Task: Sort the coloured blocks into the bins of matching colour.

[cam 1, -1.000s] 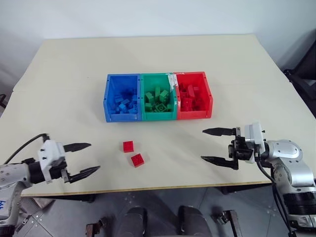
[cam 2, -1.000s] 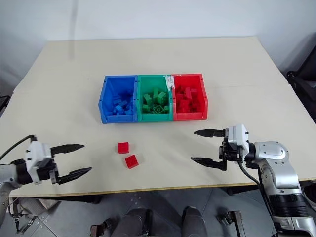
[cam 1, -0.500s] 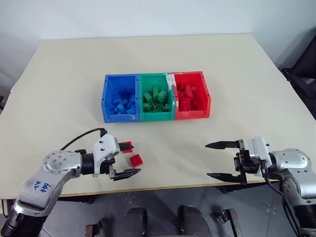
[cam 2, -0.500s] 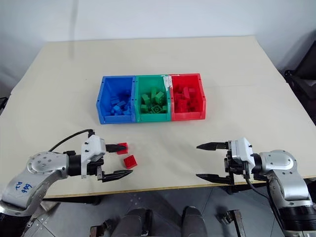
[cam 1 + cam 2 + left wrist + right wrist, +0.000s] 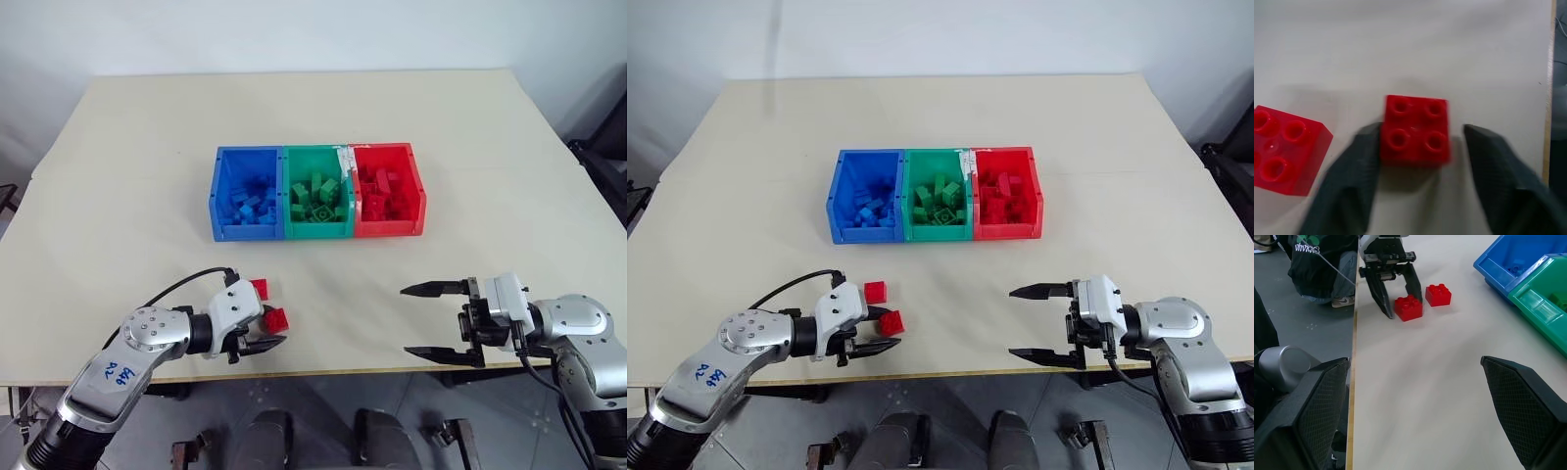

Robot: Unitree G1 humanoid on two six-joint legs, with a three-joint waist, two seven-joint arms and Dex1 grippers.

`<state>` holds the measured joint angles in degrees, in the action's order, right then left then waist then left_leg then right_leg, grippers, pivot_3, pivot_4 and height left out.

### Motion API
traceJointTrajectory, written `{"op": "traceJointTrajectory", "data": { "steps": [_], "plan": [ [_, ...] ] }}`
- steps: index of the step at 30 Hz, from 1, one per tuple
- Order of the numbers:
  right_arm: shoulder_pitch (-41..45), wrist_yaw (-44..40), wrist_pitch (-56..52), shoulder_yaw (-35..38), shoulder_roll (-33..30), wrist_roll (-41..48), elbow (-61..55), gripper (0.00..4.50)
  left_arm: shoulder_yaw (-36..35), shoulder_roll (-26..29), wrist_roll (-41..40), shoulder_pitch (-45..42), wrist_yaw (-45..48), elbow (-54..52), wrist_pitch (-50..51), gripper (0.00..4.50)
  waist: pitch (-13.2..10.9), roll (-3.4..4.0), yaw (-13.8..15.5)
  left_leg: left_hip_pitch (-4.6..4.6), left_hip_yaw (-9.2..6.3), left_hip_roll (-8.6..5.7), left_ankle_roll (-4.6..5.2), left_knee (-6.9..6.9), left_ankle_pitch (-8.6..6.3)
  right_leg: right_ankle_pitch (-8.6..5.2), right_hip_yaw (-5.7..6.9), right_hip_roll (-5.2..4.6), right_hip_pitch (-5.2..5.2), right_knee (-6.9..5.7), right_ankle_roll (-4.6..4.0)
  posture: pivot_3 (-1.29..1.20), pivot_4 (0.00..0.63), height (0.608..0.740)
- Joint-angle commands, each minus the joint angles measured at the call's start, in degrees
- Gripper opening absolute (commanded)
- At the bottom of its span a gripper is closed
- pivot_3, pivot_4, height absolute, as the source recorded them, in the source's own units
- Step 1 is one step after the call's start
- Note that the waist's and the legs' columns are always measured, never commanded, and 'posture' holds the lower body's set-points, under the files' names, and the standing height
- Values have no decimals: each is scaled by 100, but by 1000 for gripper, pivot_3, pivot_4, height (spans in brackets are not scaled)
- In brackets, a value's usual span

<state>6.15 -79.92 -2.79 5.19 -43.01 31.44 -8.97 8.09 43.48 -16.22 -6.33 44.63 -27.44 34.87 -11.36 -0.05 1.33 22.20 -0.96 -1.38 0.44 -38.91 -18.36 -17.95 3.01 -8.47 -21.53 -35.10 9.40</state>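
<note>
A: Where the pale beige counter (image 5: 137, 176) nears its front edge, which gripper attends the loose bricks?

B: The left gripper (image 5: 261, 332) lies low on the counter, its two black fingers set on either side of one small red studded plastic brick (image 5: 276, 318). In the left wrist view one finger (image 5: 1354, 181) touches the side of that brick (image 5: 1416, 129), while the other stands just apart from it; the gripper is still closing around the brick, which rests on the counter.

A: And the second loose brick?

B: A second red studded brick (image 5: 259, 288) sits just beside the first, on its far side, outside the fingers.

A: The right gripper?

B: The right gripper (image 5: 431, 320) hangs well to the right, fingers spread wide, holding nothing.

A: Where are the bins?

B: Three joined rectangular plastic bins sit mid-counter: blue bin (image 5: 217, 186), green bin (image 5: 313, 152), red bin (image 5: 416, 186), each holding bricks of its own colour.
</note>
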Motion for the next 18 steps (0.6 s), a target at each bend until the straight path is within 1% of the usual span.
{"op": "traceJointTrajectory", "data": {
  "steps": [1,3,6,8,11,13,15,18],
  "plan": [
    [-36,57,-26,125,-58,88,-191,4500,109,-35,64,5,55,69,-52,1470,0,0,5,0,0,0,0,0,0,0,0,0,0,0,0,0,150,740],
    [-56,92,-25,148,-65,88,-200,4500,96,-54,52,-17,165,129,-270,1474,0,0,9,0,0,0,0,-1,0,0,0,0,1,0,0,0,150,740],
    [-189,294,-3,307,-52,79,-246,4500,-190,-312,-403,-293,392,161,-482,1474,0,0,25,1,0,-1,0,-3,0,0,1,-1,2,1,0,0,150,740],
    [-318,575,-31,515,3,133,-328,4500,-261,-568,-545,-705,345,283,-421,1474,0,0,46,6,-3,-2,0,-8,0,0,3,-1,2,0,0,0,150,740],
    [-560,1262,-176,958,233,327,-569,4500,-232,-1050,-651,-1520,196,707,-292,1474,0,-1,60,7,-5,-4,0,-13,1,1,6,-1,4,-5,2,0,150,740],
    [-760,1919,-389,1321,487,564,-883,4500,-30,-1594,-381,-2366,-116,1424,-410,1474,0,0,83,6,-1,-16,0,-14,1,2,6,0,4,-15,3,0,150,740],
    [-941,2320,-495,1530,648,637,-1145,4500,142,-2052,-57,-3034,-352,2158,-688,1474,1,-3,119,6,-5,-40,0,-19,2,2,8,0,4,-26,4,0,150,740],
    [-1314,2796,-491,1774,881,587,-1499,4500,283,-2851,594,-4197,-942,3985,-1635,1474,1,-6,168,7,8,-48,2,-20,3,4,8,-1,4,-26,7,0,150,740]
  ]
}}
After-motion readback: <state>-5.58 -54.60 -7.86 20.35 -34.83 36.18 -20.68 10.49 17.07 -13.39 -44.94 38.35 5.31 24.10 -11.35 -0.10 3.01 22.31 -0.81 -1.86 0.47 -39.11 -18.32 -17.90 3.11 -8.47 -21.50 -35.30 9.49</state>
